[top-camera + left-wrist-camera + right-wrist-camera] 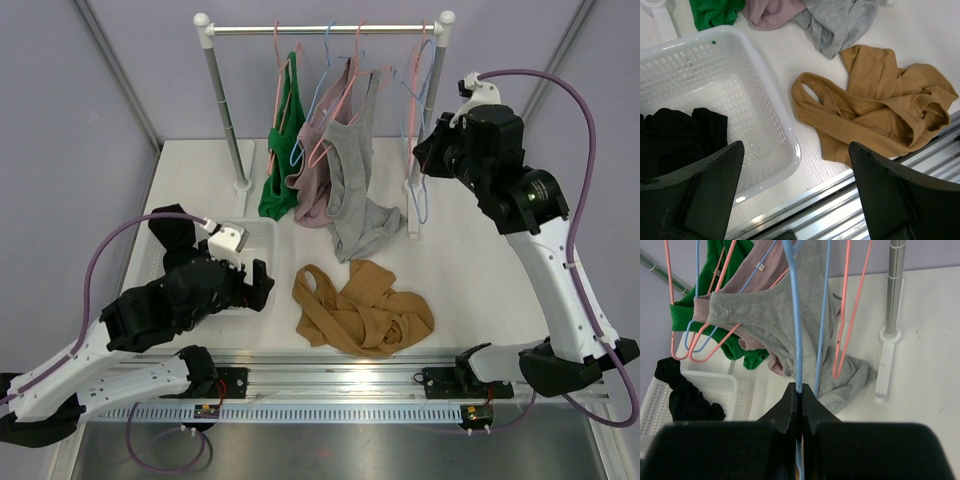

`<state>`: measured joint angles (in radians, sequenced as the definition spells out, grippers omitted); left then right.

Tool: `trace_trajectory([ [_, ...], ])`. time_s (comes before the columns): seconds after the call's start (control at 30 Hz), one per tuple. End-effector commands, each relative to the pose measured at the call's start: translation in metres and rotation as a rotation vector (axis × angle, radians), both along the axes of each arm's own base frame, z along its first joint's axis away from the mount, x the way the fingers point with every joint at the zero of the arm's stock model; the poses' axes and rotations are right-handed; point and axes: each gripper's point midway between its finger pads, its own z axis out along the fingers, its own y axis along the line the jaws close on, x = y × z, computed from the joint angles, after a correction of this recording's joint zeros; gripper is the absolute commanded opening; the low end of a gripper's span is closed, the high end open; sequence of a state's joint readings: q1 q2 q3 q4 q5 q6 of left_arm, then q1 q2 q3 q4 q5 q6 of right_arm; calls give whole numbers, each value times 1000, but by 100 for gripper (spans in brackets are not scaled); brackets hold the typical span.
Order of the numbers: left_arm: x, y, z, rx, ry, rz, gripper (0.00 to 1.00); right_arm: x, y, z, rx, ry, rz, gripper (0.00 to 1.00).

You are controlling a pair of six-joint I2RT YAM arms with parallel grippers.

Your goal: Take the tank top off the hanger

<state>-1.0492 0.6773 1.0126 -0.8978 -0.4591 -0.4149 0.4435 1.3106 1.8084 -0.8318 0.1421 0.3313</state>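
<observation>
Robot lab test cell, not a home: plain purple-grey backdrop panels, bare white tabletop, alu mounting rail at front edge, mini clothes rack as prop.

Your white table carries a mustard tank top, crumpled just right of your left gripper. A white mesh basket sits under that gripper. Beyond it stand the rack feet, and the grey garment and green garment trail onto the surface.
</observation>
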Motion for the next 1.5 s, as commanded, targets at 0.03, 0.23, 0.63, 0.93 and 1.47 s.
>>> trace_trajectory([
  [0.03,2,-2,-16,25,-8,-9,89,35,5,24,-36,-81,-35,0],
  [0.23,3,-5,-24,44,10,-13,99,77,10,33,-80,-104,-71,0],
  [0.63,1,-6,-24,27,10,-23,99,137,10,9,-58,-33,-79,0],
  [0.93,2,-14,-16,-18,33,-2,99,135,-2,-10,-36,1,-129,0],
  [1.47,10,-101,-5,-108,61,-131,99,127,-29,-17,-5,39,-147,32],
])
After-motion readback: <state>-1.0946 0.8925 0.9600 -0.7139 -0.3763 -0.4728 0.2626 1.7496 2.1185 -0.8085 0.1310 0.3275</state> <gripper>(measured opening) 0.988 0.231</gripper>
